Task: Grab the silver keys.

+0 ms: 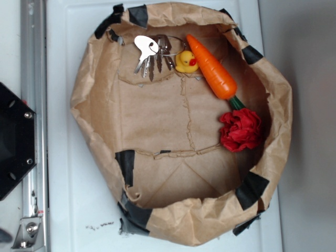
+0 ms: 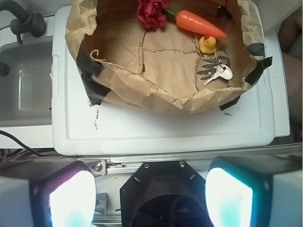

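- Fingers stand wide apart in the wrist view, one pad low on the left and the other low on the right, with nothing between them; they are well short of the paper bag and outside it.
- From the fingers, the silver keys lie ahead and off to the right, past the bag's near wall, on its floor near the right-hand wall.
- The key blades fan out to the left from the ring, roughly across the line of approach, while the white tag sits at the right end of the bunch.
- Just beyond the keys, touching or very nearly so, sits the yellow duck, with the orange carrot behind it and a red cloth flower further left.
- Seen from the exterior camera, the bunch lies in the bag's upper-left corner, the bag resting on a white surface.
- My judgement: the reach must go forward, right and down over the wall, closing across the blades while staying clear of the duck.
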